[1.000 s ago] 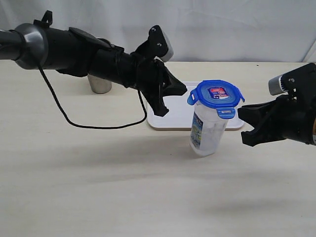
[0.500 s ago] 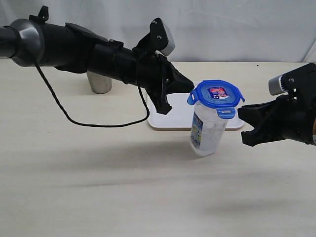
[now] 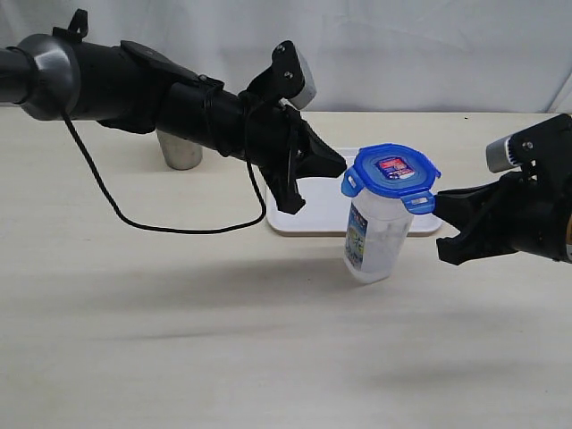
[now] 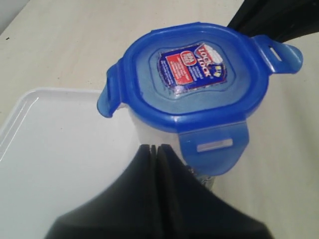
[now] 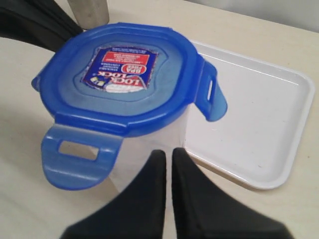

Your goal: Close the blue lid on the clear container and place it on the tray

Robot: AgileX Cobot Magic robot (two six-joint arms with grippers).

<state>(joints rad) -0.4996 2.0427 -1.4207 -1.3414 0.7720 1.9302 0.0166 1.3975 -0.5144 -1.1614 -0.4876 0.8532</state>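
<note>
The clear container (image 3: 374, 239) stands upright on the table just in front of the tray (image 3: 315, 211). The blue lid (image 3: 391, 172) sits on its mouth, slightly tilted, flaps sticking outward. My left gripper (image 3: 338, 164) is shut, its tip right at the lid's left edge; I cannot tell if it touches. The left wrist view shows the lid (image 4: 194, 84) just beyond the shut left gripper (image 4: 155, 147). My right gripper (image 3: 438, 211) is shut and empty, close beside the lid's right flap. In the right wrist view the lid (image 5: 119, 74) lies just past the right gripper (image 5: 168, 152).
A grey steel tumbler (image 3: 181, 152) stands at the back left, behind the left arm. A black cable (image 3: 170, 228) hangs from that arm and loops onto the table. The tray (image 5: 254, 119) carries nothing.
The left gripper has advanced right to the lid's edge. The lid has shifted slightly and now sits a little tilted. The right gripper has not moved.
</note>
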